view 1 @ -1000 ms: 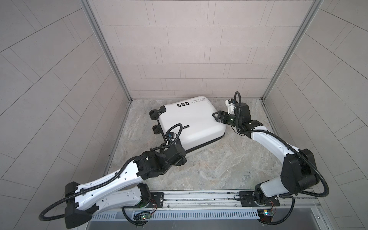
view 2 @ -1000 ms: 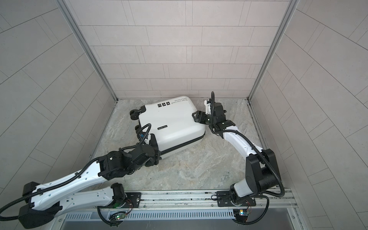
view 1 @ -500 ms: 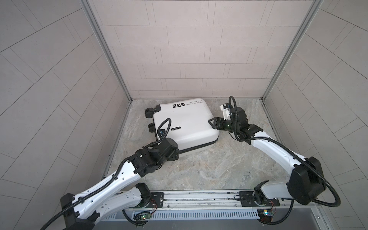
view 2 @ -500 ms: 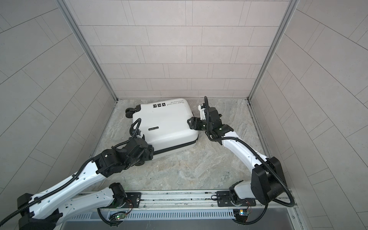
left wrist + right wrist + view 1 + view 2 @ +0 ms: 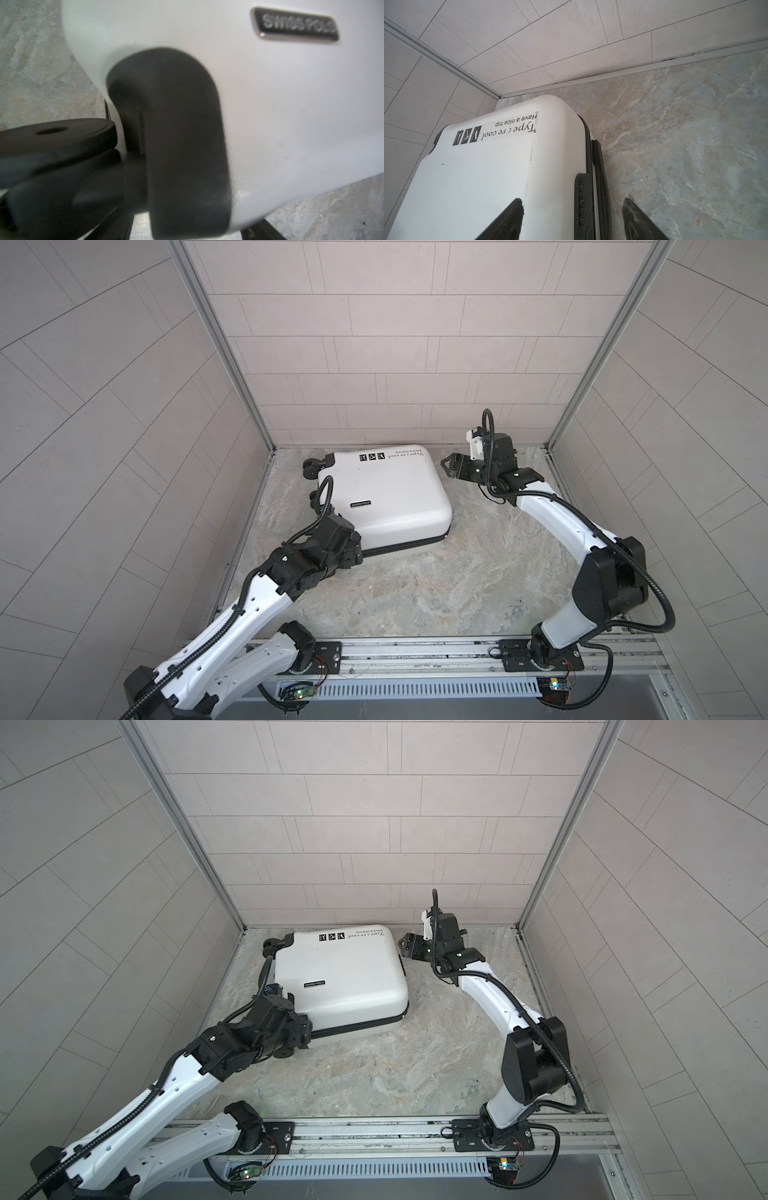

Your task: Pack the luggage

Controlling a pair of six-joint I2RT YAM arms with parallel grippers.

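Finds the luggage (image 5: pixel 386 493) lying shut and flat on the tabletop (image 5: pixel 415 593). Shows the right gripper (image 5: pixel 448 465) spread and empty just beside the luggage's handle (image 5: pixel 598 166) edge, not touching. Cannot tell whether the left gripper (image 5: pixel 353 549), at the luggage's wheel (image 5: pixel 56 133) corner, spreads or clamps. Risks spinning the luggage by pushing one corner alone, or slipping off its smooth side with the zip (image 5: pixel 399 548) unopened, nothing packed.

The luggage (image 5: pixel 390 497) has a hard white plastic shell, smooth with a soft sheen and finely grained seen close. Its badge (image 5: pixel 295 26) looks like brushed metal, and its wheel (image 5: pixel 56 133) is matt black, plastic or rubber. The counter (image 5: pixel 436 585) is matt and stone-patterned. The wall corner strip (image 5: pixel 222 344) looks like dull aluminium.
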